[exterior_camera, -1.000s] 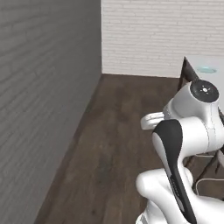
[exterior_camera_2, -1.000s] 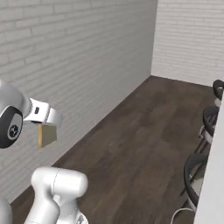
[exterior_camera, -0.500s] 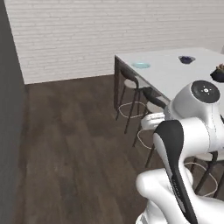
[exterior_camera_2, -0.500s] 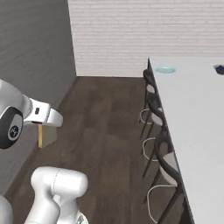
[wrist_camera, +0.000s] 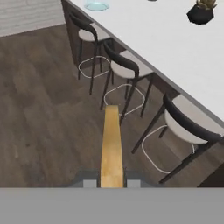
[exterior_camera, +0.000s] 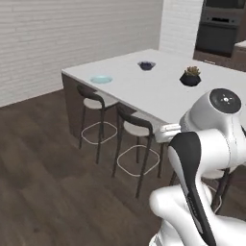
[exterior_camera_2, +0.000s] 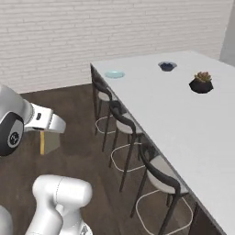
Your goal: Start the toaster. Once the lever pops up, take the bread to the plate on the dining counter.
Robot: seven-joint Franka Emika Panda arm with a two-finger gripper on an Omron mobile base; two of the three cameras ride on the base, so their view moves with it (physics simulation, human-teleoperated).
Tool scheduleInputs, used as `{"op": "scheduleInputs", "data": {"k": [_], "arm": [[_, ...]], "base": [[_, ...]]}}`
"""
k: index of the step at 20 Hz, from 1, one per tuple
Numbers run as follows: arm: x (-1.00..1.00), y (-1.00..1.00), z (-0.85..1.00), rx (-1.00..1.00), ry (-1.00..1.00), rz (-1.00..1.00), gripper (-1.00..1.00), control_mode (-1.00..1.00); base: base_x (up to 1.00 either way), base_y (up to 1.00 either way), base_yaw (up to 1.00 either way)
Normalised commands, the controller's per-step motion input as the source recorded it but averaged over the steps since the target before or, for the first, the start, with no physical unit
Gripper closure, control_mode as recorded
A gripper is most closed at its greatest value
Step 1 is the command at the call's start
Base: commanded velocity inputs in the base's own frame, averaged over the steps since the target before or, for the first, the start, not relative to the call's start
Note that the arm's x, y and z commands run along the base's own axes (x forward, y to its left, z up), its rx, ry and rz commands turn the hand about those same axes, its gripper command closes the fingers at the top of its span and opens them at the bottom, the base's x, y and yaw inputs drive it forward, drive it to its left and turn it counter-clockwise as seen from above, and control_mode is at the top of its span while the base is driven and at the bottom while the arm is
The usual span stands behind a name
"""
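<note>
The dining counter (exterior_camera_2: 183, 110) is observed as a long pale slab running away from the robot, with dark stools (exterior_camera_2: 158, 172) ranged along its near edge. In the right base view it lies to the right of the arm and reaches toward the brick wall beyond.

The plate (exterior_camera_2: 114, 74) is noted at the far end of the counter, close to the edge on the stool side. A dark bowl (exterior_camera_2: 167, 66) stands further in at the same end, apart from the plate, and a small potted plant (exterior_camera_2: 201, 82) is set nearer the middle of the slab.

The bread (wrist_camera: 111, 146) is seen edge-on in the hand view, upright between the fingertips, its long edge pointing forward toward the stools and the counter. In the right base view the bread hangs below the gripper (exterior_camera_2: 43, 137), over the wooden floor and well apart from the counter.

The gripper is recorded as pressed together on the slice, which is pinched across its flat faces.

The deciding relation is judged as follows: the plate lies well ahead of the held bread and off to the counter side, at the far end. Travel along the row of stools is judged necessary before the slice can be lowered flat onto the plate.
</note>
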Motion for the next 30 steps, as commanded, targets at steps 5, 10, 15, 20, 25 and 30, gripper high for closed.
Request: {"op": "scheduleInputs", "data": {"k": [5,10,15,20,25,30], "arm": [[0.0,0.0,0.0,0.0,0.0,0.0,1.0,1.0],[0.0,0.0,0.0,0.0,0.0,0.0,1.0,1.0],[0.0,0.0,0.0,0.0,0.0,0.0,1.0,1.0],[0.0,0.0,0.0,0.0,0.0,0.0,1.0,1.0],[0.0,0.0,0.0,0.0,0.0,0.0,1.0,1.0],[0.0,0.0,0.0,0.0,0.0,0.0,1.0,1.0]], "base": [[0.64,0.78,-0.6],[0.52,0.9,-0.57],[0.32,0.93,-0.53],[0.27,0.99,-0.52],[0.23,1.0,-0.5],[0.14,0.9,-0.38]]}}
